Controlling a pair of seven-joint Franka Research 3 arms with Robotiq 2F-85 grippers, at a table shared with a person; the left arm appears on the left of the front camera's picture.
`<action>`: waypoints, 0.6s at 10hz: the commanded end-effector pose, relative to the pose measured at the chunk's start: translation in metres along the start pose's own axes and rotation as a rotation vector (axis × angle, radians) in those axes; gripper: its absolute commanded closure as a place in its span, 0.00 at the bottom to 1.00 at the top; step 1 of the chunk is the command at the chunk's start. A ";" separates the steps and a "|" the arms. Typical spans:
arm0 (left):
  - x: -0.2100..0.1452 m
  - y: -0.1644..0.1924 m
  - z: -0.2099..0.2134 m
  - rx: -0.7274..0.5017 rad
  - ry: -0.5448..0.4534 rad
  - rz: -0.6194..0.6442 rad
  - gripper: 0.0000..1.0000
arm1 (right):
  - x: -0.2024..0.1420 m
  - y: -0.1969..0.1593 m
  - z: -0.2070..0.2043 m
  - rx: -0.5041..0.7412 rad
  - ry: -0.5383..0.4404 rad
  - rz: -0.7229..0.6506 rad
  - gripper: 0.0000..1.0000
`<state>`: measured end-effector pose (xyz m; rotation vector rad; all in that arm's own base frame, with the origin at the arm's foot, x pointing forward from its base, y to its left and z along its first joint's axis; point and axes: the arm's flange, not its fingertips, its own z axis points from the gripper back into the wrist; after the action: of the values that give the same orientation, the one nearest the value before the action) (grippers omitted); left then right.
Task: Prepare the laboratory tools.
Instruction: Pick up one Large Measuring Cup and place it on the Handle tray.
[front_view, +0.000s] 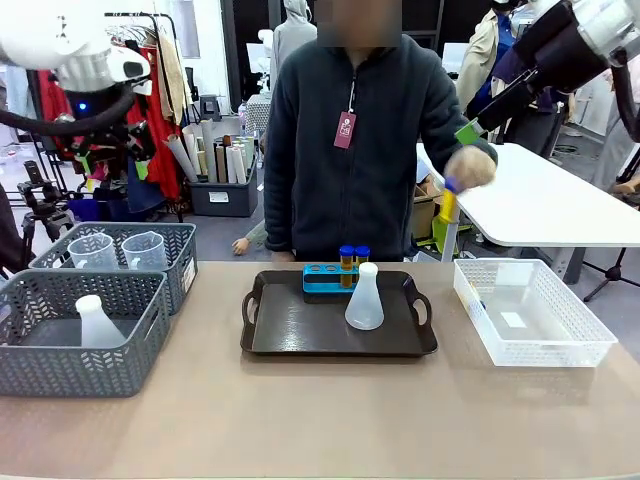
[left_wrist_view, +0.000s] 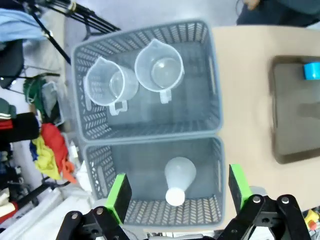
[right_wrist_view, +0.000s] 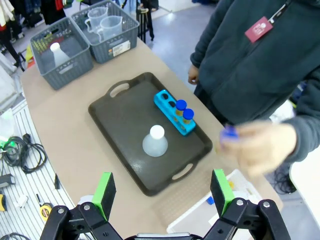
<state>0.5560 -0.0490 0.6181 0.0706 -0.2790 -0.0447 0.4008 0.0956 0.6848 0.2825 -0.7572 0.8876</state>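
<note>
On the dark tray (front_view: 300, 335) stand a translucent white conical flask (front_view: 364, 300) and a small blue rack (front_view: 325, 278) holding two blue-capped tubes of orange liquid (front_view: 353, 262). The person's hand (front_view: 468, 165) holds a third tube (front_view: 447, 203) above the table's right side; that hand (right_wrist_view: 260, 146) is blurred in the right wrist view. My right gripper (front_view: 468, 128) hangs open high above that hand, and my own view of the right gripper (right_wrist_view: 162, 192) finds nothing between its fingers. My left gripper (left_wrist_view: 178, 192) is open, high over a second flask (left_wrist_view: 179, 176) in the near grey basket. Two clear handled beakers (left_wrist_view: 132, 77) sit in the far basket.
Two grey mesh baskets (front_view: 60, 345) stand at the table's left. A white lattice bin (front_view: 530, 315) sits at the right with a little in it. Another white table (front_view: 560, 205) stands behind on the right.
</note>
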 end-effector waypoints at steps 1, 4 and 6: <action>0.005 0.022 -0.020 -0.019 -0.027 -0.051 0.00 | 0.000 0.000 0.001 0.000 -0.003 0.001 0.00; 0.010 0.030 -0.051 -0.046 0.026 -0.131 0.00 | 0.000 0.000 0.001 0.000 -0.003 0.001 0.00; 0.008 0.017 -0.042 -0.087 0.013 -0.141 0.00 | 0.000 0.000 0.001 0.000 -0.003 0.001 0.00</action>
<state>0.5842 -0.0267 0.5699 0.0474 -0.2366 -0.1729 0.4008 0.0956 0.6848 0.2825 -0.7572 0.8876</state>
